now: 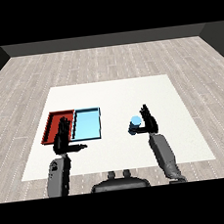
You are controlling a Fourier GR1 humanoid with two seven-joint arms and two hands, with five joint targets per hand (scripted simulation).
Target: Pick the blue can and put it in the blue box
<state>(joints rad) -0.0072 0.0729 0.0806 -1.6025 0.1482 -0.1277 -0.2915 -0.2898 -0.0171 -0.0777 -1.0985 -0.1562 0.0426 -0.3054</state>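
I see the white table (111,92) with the red tray (52,121) and blue tray (87,123) side by side at its left. My left hand (63,139) hangs over the red tray's near edge, fingers straight, thumb out. My right hand (148,122) stands well right of the trays, fingers relaxed, just beside the can (134,124), which stands upright on the table

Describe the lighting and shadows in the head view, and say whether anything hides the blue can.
Head view: even, flat light with no glare on the white table; no clear cast shadows show under the trays or arms. The blue can stands lit on top, darker down its side, right beside the right hand, which overlaps its right edge. The left hand partly covers the red tray; the light blue tray is unobstructed.
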